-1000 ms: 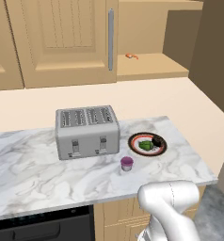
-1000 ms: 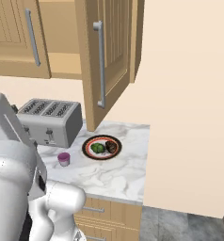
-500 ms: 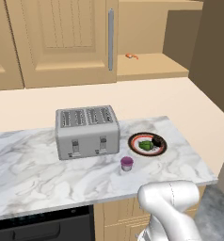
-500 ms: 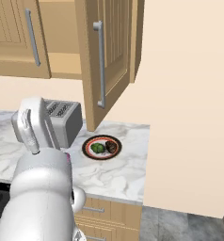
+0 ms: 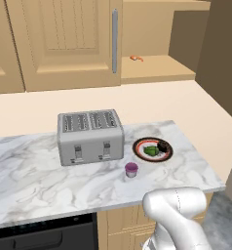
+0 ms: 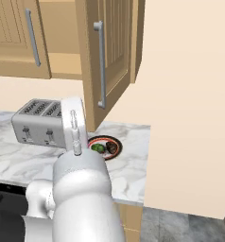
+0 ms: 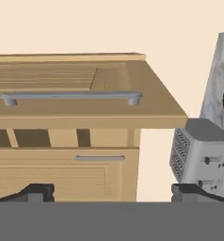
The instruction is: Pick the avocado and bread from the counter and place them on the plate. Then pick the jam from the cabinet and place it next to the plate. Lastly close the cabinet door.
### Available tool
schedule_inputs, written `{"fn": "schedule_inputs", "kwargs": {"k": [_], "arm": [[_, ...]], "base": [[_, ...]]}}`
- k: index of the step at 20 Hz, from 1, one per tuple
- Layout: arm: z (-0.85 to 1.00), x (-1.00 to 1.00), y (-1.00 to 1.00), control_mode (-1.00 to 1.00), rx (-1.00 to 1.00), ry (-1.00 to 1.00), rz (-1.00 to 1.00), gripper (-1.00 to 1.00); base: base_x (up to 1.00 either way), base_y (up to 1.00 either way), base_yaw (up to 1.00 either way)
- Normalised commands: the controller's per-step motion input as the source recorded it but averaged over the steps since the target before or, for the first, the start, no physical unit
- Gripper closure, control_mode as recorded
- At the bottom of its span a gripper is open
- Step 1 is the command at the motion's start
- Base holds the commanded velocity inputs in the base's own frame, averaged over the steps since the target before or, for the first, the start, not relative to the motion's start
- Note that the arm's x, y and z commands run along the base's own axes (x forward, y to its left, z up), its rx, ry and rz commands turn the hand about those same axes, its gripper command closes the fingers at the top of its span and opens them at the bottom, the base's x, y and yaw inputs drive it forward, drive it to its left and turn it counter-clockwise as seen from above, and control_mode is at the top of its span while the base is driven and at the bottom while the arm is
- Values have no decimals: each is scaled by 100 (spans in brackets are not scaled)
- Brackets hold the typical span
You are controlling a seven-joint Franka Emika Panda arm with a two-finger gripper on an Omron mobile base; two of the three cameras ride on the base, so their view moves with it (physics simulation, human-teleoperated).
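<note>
Fingertips (image 7: 36, 192) stand wide apart at the bottom of the hand view, with nothing between them and nothing touched; the gripper (image 7: 113, 194) faces the open cabinet door (image 7: 81, 89), whose silver handle (image 7: 70, 97) runs across at about 11 o'clock, and the toaster (image 7: 198, 153) sits at 3 o'clock. From the left base view, the plate (image 5: 139, 147) lies on the counter (image 5: 35, 180) at about 3 o'clock of the toaster (image 5: 90, 136), with the avocado (image 5: 150, 151) and the bread (image 5: 163, 146) on it side by side. The jam (image 5: 131, 169) stands on the marble just beside the plate, at its 7 o'clock. Up in the cabinet (image 5: 157, 68), a tiny orange item (image 5: 136, 58) rests on the shelf. In the right base view the door (image 6: 109, 47) juts out over the plate (image 6: 115, 140), and the arm's white body stands in front of the toaster (image 6: 36, 120).
</note>
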Motion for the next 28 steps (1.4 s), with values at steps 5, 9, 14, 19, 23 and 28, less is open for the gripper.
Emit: {"fn": "schedule_inputs", "kwargs": {"k": [5,9,14,19,23,28], "arm": [[0,54,-12,-100,4,4,8,-100],[0,38,-26,-100,6,0,12,-100],[0,26,-31,-100,7,0,15,-100],[0,37,-19,-100,5,0,16,-100],[0,32,-23,-100,4,0,17,-100],[-3,26,-22,-100,2,0,17,-100]], "base": [[0,0,0],[0,0,0],[0,0,0],[0,0,0],[0,0,0],[0,0,0]]}}
